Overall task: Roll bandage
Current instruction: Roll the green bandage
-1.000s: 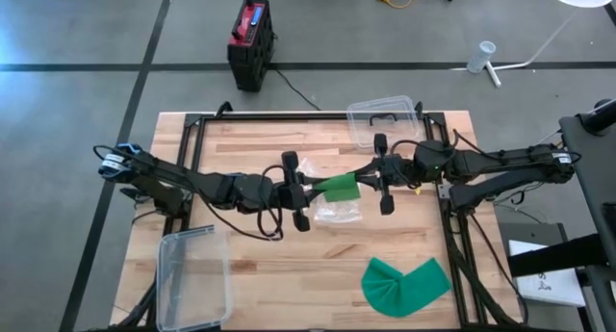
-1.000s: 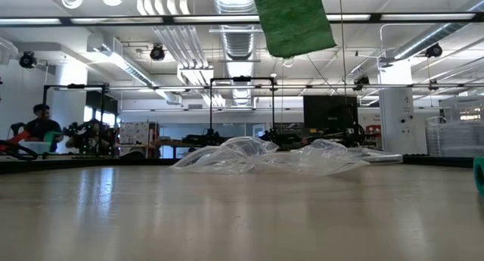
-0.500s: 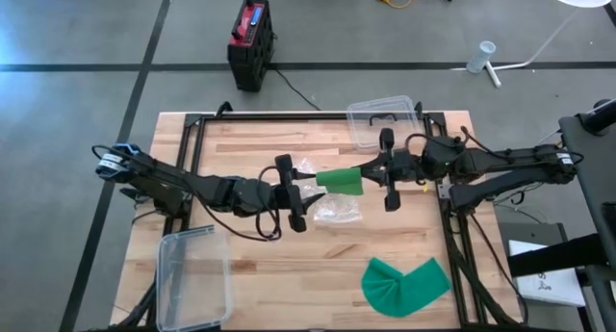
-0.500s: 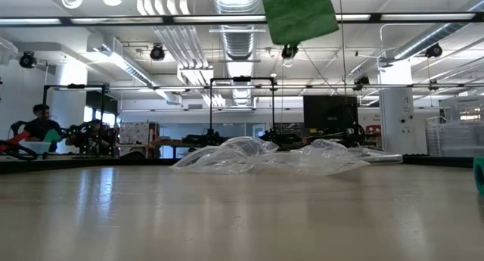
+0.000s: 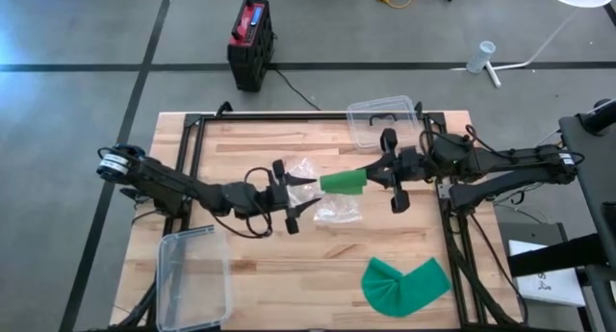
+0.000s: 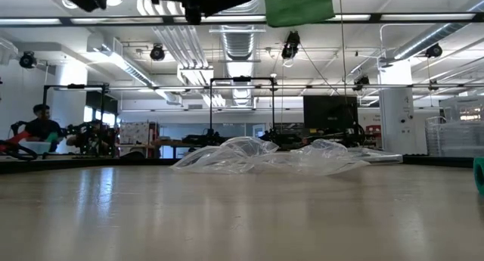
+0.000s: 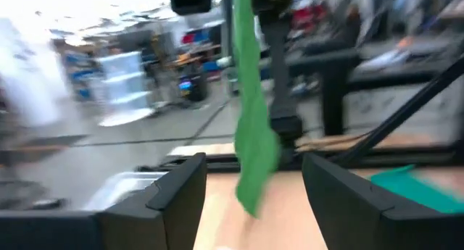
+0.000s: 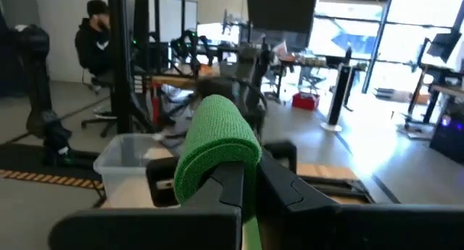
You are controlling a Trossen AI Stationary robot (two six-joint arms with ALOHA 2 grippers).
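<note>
The left gripper has let go with fingers spread and backed toward frame left, leaving the green bandage clenched by the right gripper alone, so rolling needs a regrasp

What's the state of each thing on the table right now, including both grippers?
green bandage: partly rolled, lifted above the table.
right gripper: shut on the green bandage.
left gripper: open, holding nothing.
second green bandage: unrolled, lying flat.
plastic wrapper: crumpled, lying loose.
far container: open-topped.
near container: open-topped.
</note>
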